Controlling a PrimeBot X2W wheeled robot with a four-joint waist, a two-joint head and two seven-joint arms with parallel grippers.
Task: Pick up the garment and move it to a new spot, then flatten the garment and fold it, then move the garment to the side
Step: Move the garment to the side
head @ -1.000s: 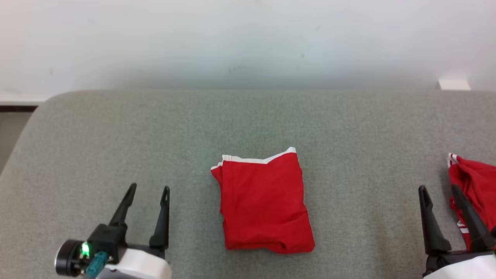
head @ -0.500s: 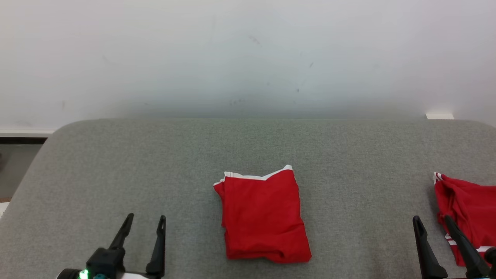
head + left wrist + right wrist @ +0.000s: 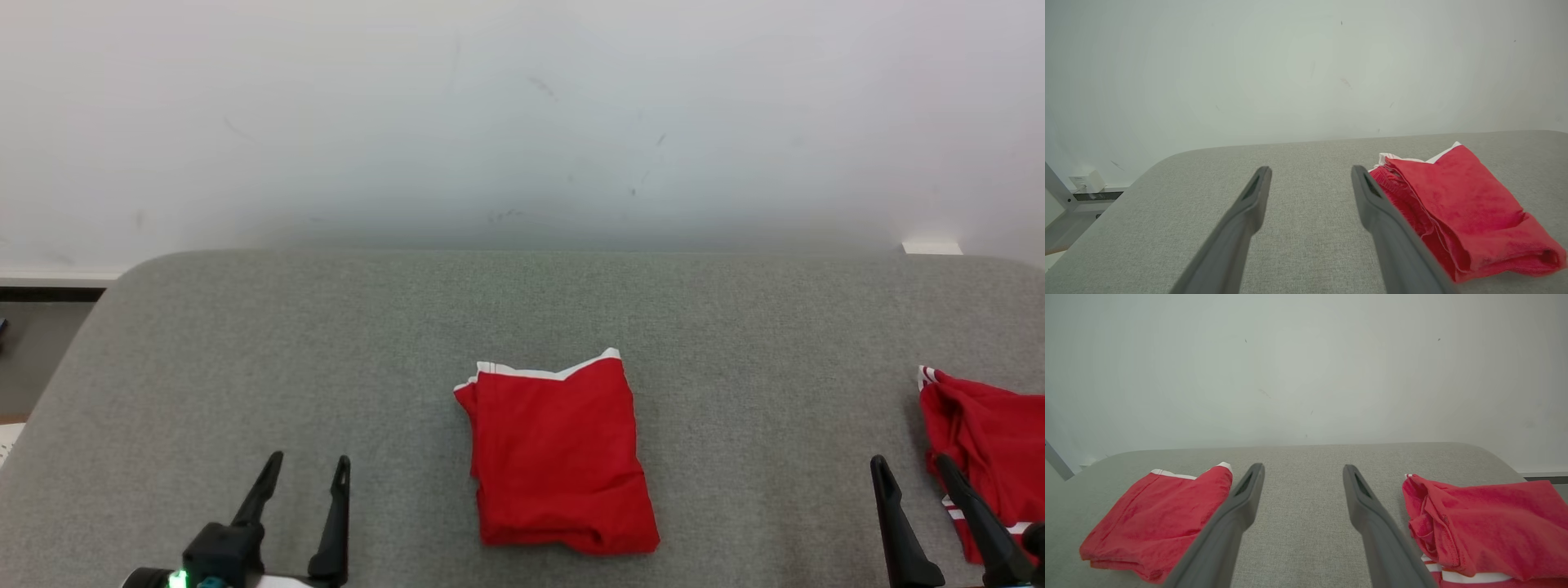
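A red garment (image 3: 559,457) with a white hem lies folded into a rough rectangle on the middle of the grey padded table (image 3: 245,343). My left gripper (image 3: 310,460) stands open at the lower left, well to the garment's left, touching nothing. In the left wrist view that gripper (image 3: 1310,169) has bare table between its fingers, with the folded garment (image 3: 1457,204) just right of its right finger. At the lower right my right gripper (image 3: 910,461) is open and holds nothing. In the right wrist view this gripper (image 3: 1303,467) sits to the right of the folded garment (image 3: 1155,514).
A second red garment (image 3: 988,441) with white stripes lies bunched at the table's right edge, close beside my right gripper, and fills the right of the right wrist view (image 3: 1486,522). A pale wall rises behind the table. The rounded left corner drops to the floor.
The head camera tilted up, so the whole picture slid down. The folded garment lies as before, and both grippers stay open low in the view.
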